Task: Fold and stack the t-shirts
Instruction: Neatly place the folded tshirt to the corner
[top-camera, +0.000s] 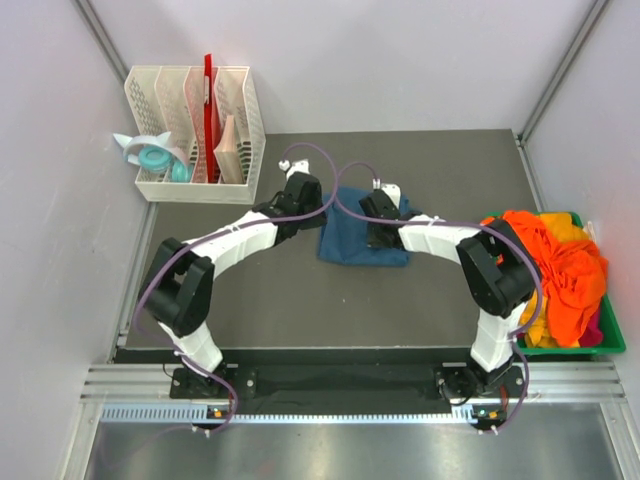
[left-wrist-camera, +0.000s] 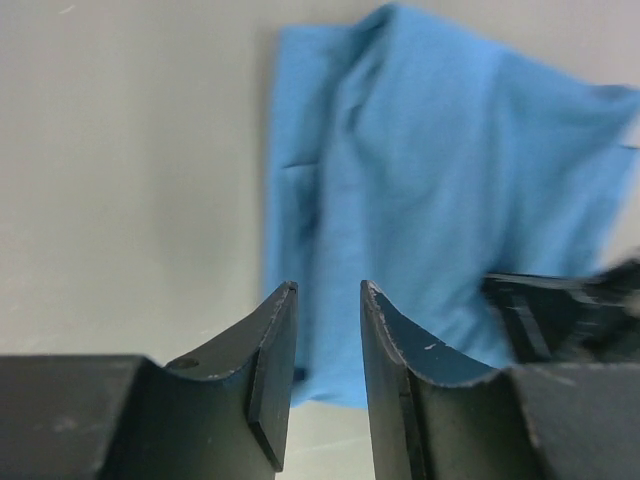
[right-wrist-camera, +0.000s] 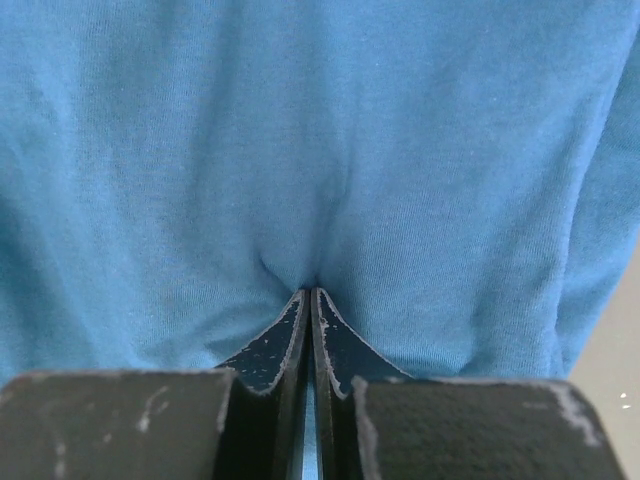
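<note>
The dark surface (top-camera: 300, 300) carries one teal-blue t-shirt (top-camera: 345, 242), lying as a roughly folded rectangle near the middle, toward the far side. The orange t-shirts (top-camera: 560, 270) are heaped in the green bin (top-camera: 612, 342) at the right edge.

The right gripper (right-wrist-camera: 311, 295) is closed tight on a puckered pinch of the blue cloth. The left gripper (left-wrist-camera: 328, 290) is parted a little with nothing between its jaws, poised over the shirt's left edge.

The likely risk is that the pinch holds only the top layer, so a pull would drag the folds apart or slide the whole shirt. The two grippers also sit near each other and could bump.

There is open room between shirt and arm bases. The white file rack (top-camera: 195, 135) stands well apart at the far left.
</note>
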